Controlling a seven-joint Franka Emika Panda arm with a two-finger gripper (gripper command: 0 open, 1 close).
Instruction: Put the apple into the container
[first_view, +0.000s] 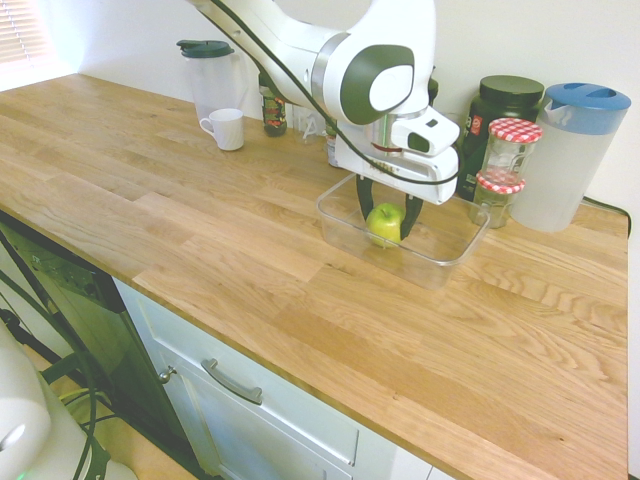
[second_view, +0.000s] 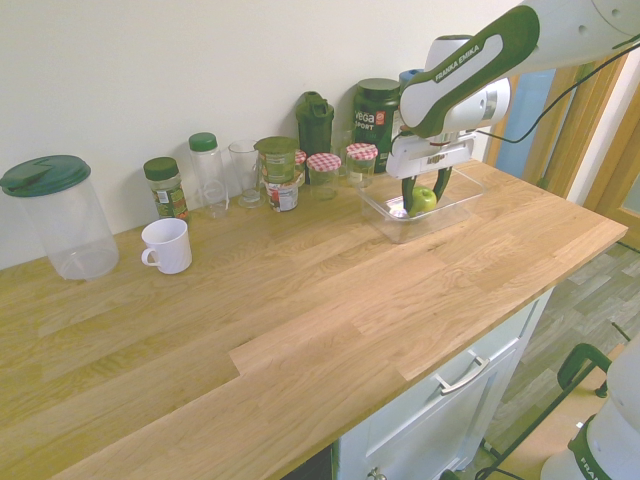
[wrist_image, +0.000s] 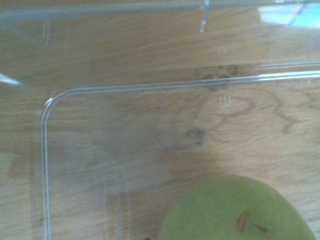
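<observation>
While "vega" marks a tub (second_view: 377, 110), the claw (first_view: 387, 215) grips the apple (first_view: 384, 222).

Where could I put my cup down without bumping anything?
The broad wooden counter in front of the white mug is bare up to its front edge. The back wall is crowded: jars, bottles, a shaker, pitchers. Stay away from the container, where the pincer holds the apple.

apple (first_view: 384, 222): yellow-green | container (first_view: 440, 255): clear | jar lids (first_view: 515, 130): red-white check | mug (first_view: 225, 128): white | tabletop (first_view: 200, 230): oak grain
</observation>
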